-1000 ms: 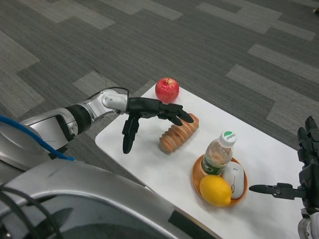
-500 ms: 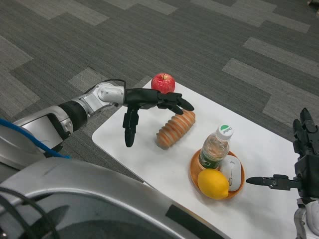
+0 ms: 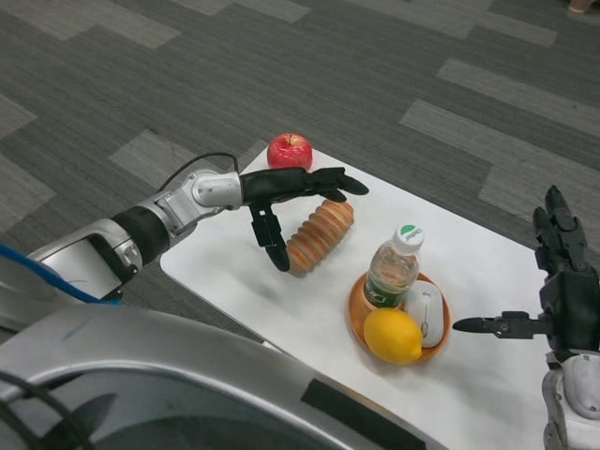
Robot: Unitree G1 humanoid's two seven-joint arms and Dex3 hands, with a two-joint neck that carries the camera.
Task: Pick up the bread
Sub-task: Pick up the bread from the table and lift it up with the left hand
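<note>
1. Bread (image 3: 317, 234) — a ridged, light-brown loaf lying on the white desk (image 3: 469, 272), near its far left corner, long axis slanting away from the near edge.
2. Left hand (image 3: 291, 192) — fingers apart, holding nothing. The upper fingers reach out over the top of the bread; the thumb (image 3: 272, 239) points down just beside the loaf's near end. Contact with the loaf cannot be confirmed.
3. Right hand (image 3: 553, 300) — at the right edge of the desk, open, with one finger pointing towards the plate; nothing held.
4. Red apple (image 3: 290, 151) at the far left corner, just behind the left hand.
5. Orange plate (image 3: 354, 314) near the middle of the desk carries a lemon (image 3: 392, 336), a water bottle (image 3: 390, 270) with a green label, and a white computer mouse (image 3: 427, 311).
</note>
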